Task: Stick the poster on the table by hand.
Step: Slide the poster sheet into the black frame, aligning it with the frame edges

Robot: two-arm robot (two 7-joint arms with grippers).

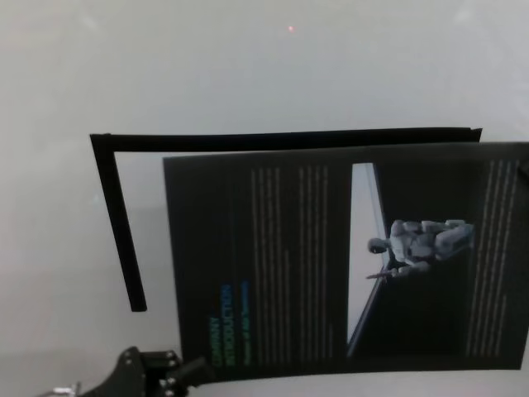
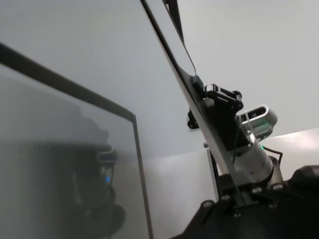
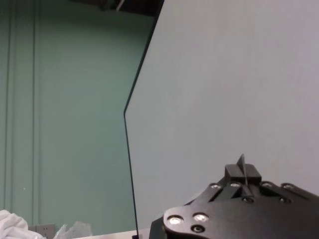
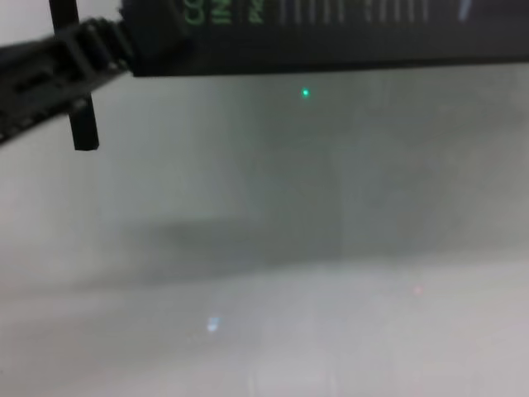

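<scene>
The poster [image 1: 331, 256], a black sheet with a green heading, white text columns and a picture panel, hangs spread out over the pale table [image 1: 248, 74]. My left gripper [image 1: 178, 368] is shut on its near left corner, which the chest view also shows [image 4: 111, 41]. In the left wrist view the poster [image 2: 172, 59] runs edge-on from my left gripper [image 2: 234, 199] to my right gripper [image 2: 207, 97], which is clamped on the far end. The right wrist view shows a thin sheet edge [image 3: 242, 164] pinched in my right gripper [image 3: 242, 177].
A thin black L-shaped strip [image 1: 116, 215] lies on the table behind and left of the poster, and its end [image 4: 78, 99] shows in the chest view. The table's edge [image 3: 130, 164] borders a green wall. Bare table surface [image 4: 289, 273] lies below the poster.
</scene>
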